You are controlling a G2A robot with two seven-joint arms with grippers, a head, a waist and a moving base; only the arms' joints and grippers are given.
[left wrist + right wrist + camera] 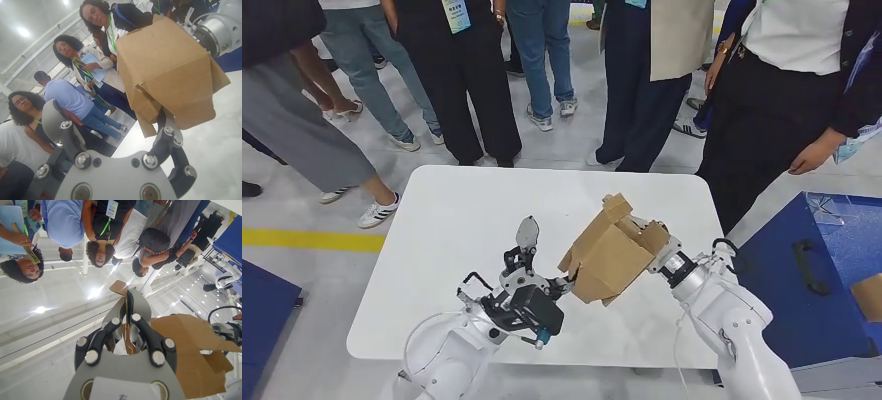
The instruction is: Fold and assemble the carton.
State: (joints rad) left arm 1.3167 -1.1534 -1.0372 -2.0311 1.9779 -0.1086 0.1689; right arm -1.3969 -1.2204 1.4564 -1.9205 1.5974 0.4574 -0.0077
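White table (442, 230) under the work. Brown cardboard carton (607, 255) is up off the surface, tilted, over the robot-side right part of the table, between the two grippers. The body is already squared into a box shape. The ends are not closed.

Right gripper (126, 298) is at the carton's upper end, fingers pinched nearly together with a loose flap (118, 287) clamped between them. As far as I can see, that's the one real hold on the carton.

Left gripper (545, 258) is at the opposite, lower end, jaws spread wide, gripping nothing. One finger (52, 115) stands free in the air, well apart from the cardboard. The other finger (167, 136) pokes up under the end flaps (145, 111), touching or just short of them, can't tell which. Those flaps hang half-folded, one corner ragged, with a gap behind them.

My read: body forming is done and the step in hand is closing the lower end.

Next move calls for the left gripper to close on the carton's lower end while the right holds rigid as counter-support. Grip along the fold line, not across it, else the carton likely pivots about the single pinched flap. Left does need to close for this; its two fingers come together at the carton's end.
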